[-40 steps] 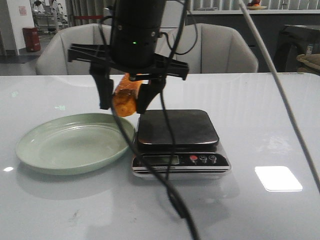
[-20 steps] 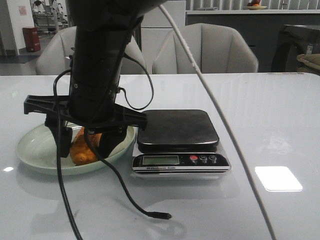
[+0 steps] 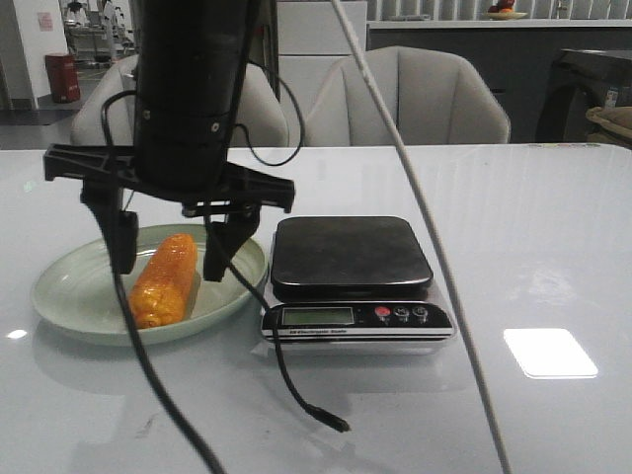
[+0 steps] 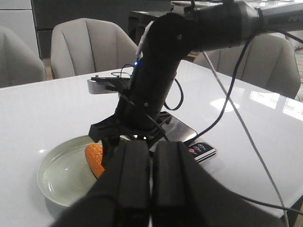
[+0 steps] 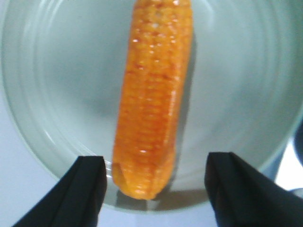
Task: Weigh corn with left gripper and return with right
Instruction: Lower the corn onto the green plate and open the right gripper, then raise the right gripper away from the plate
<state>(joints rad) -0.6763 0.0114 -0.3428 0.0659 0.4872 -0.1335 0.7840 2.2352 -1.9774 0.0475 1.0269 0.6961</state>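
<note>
The orange-yellow corn (image 3: 163,281) lies on the green plate (image 3: 69,296), free of any finger. My right gripper (image 3: 168,272) hangs just above it, open, one finger on each side of the cob. In the right wrist view the corn (image 5: 154,94) lies lengthwise on the plate (image 5: 246,94), and the gripper (image 5: 158,189) stands open with clear gaps on both sides of the cob. In the left wrist view my left gripper (image 4: 151,151) is shut and empty, held back from the plate (image 4: 59,177), with the corn (image 4: 93,158) partly hidden behind the right arm (image 4: 156,90).
A digital scale (image 3: 351,252) with a bare dark platform stands just right of the plate; it also shows in the left wrist view (image 4: 201,151). A loose black cable end (image 3: 331,420) hangs from my right arm in front of the scale. Grey chairs stand behind the table.
My right gripper carried the corn from beside the scale down to the plate, let it go and opened. It has risen a little since.
</note>
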